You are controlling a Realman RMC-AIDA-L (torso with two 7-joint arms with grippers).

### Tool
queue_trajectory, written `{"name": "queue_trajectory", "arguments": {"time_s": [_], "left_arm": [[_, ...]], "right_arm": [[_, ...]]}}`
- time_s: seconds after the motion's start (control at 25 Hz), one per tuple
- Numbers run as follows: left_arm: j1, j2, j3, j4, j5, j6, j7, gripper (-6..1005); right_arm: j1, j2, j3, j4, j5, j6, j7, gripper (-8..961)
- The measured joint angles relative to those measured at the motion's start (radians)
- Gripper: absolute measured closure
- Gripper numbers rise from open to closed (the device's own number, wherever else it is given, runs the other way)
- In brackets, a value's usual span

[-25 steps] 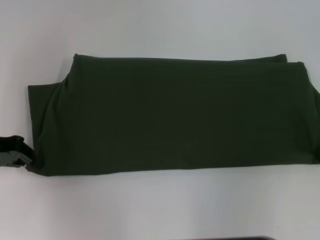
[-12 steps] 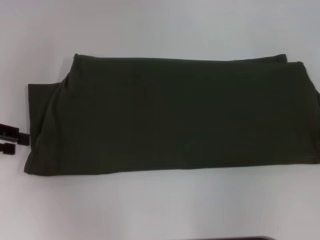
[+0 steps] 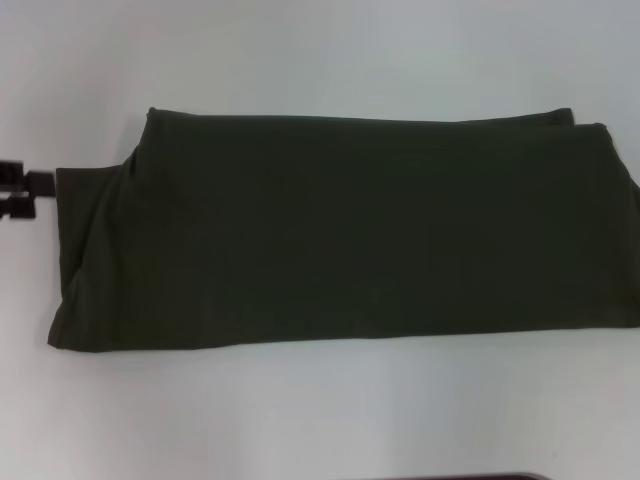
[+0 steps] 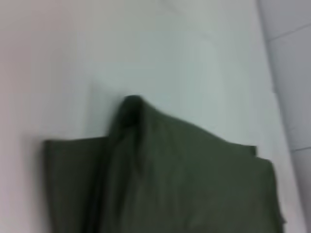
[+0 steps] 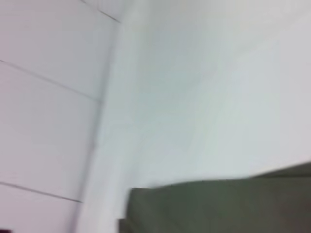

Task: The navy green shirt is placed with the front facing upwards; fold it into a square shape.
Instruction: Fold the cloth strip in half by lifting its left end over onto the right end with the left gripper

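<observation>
Left gripper (image 3: 32, 194) at the left edge of the head view, about mid-height: two dark fingertips spread apart with a gap between them, holding nothing, just beside but clear of the cloth's left edge. The navy green shirt (image 3: 340, 230), folded into a long horizontal band with plain green fabric uppermost, spans the centre of the frame on the white table (image 3: 320, 410). Right gripper not visible in any view.

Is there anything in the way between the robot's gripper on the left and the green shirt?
Nothing visible is. The left gripper sits beside the left end of the navy green shirt, with only bare white table between them. The right gripper is out of view.
</observation>
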State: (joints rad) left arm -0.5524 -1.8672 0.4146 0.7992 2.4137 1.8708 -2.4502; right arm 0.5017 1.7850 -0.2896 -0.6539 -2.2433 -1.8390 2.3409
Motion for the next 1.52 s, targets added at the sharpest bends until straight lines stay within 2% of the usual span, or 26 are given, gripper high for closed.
{"name": "queue_trajectory", "arguments": {"time_s": [0.28,0.44,0.52,0.64,0.88,1.32,1.52], "left_arm": [[-0.024,-0.016,-0.003,-0.023,-0.039,-0.001,0.013,417],[-0.035,-0.025,-0.005,-0.054,-0.050,-0.005,-0.003,418],[-0.030,-0.031,-0.010,-0.053,-0.052,-0.014,-0.018,418],[-0.010,-0.034,-0.017,-0.048,-0.052,-0.059,-0.054,417],[0.017,-0.026,-0.030,-0.046,-0.054,-0.113,-0.067,417],[0.031,-0.019,-0.083,-0.041,-0.057,-0.125,-0.052,417],[0.026,-0.025,-0.083,-0.041,-0.058,-0.125,-0.051,417]], "right_arm": [[0.059,0.031,-0.067,0.031,0.012,0.002,-0.037,94],[0.097,0.044,-0.103,0.066,0.011,0.032,-0.002,43],[0.110,0.059,-0.139,0.073,0.011,0.034,0.025,18],[0.129,0.088,-0.212,0.074,0.010,0.036,0.053,50],[0.176,0.157,-0.363,0.083,0.009,0.064,0.110,103],[0.237,0.255,-0.455,0.174,0.009,0.146,0.117,104],[0.235,0.289,-0.471,0.178,0.012,0.213,0.110,104]]}}
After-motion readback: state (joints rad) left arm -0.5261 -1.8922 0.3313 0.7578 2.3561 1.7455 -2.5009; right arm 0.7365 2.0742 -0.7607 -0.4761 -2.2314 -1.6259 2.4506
